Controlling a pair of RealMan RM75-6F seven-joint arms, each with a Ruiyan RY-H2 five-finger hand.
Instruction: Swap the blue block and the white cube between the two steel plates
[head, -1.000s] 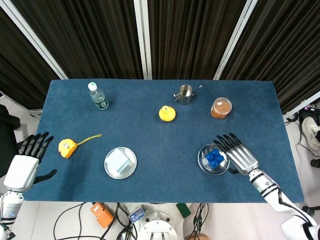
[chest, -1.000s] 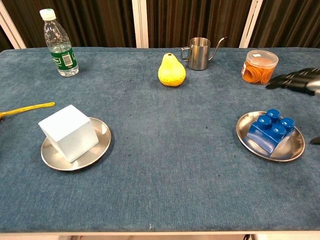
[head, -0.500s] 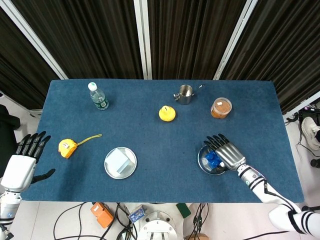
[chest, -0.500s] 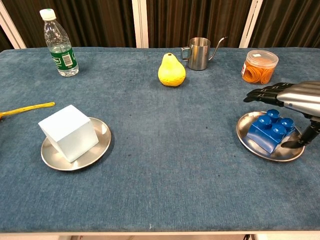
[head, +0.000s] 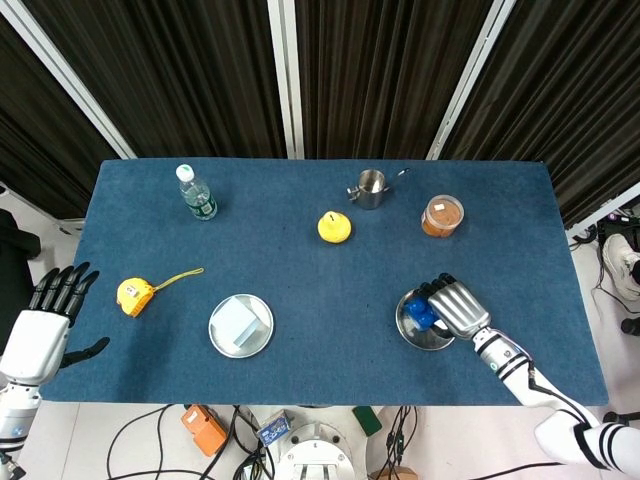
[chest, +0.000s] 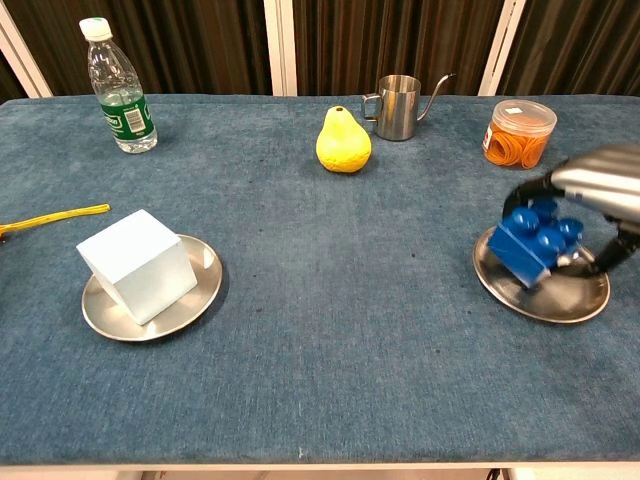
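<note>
On the right steel plate (chest: 540, 295), blue studded plastic block (chest: 532, 238) tilted, lifted at its near edge, apparently clear of the plate surface though the chest view leaves contact uncertain. Right hand (head: 455, 308) over it, fingers (chest: 520, 188) curled around the block and holding it; thumb side below at the block's right.

White cube (chest: 137, 264) sits on the left steel plate (chest: 195, 300), well apart across the blue cloth tabletop (chest: 340, 330).

Left hand (head: 40, 335) off the tabletop's left edge, fingers spread wide, holding nothing.

Beyond: yellow pear (chest: 343, 141), steel pouring cup (chest: 399, 106), clear tub of orange contents (chest: 519, 132), plastic water bottle (chest: 119, 90), yellow tape measure (head: 135, 294).
</note>
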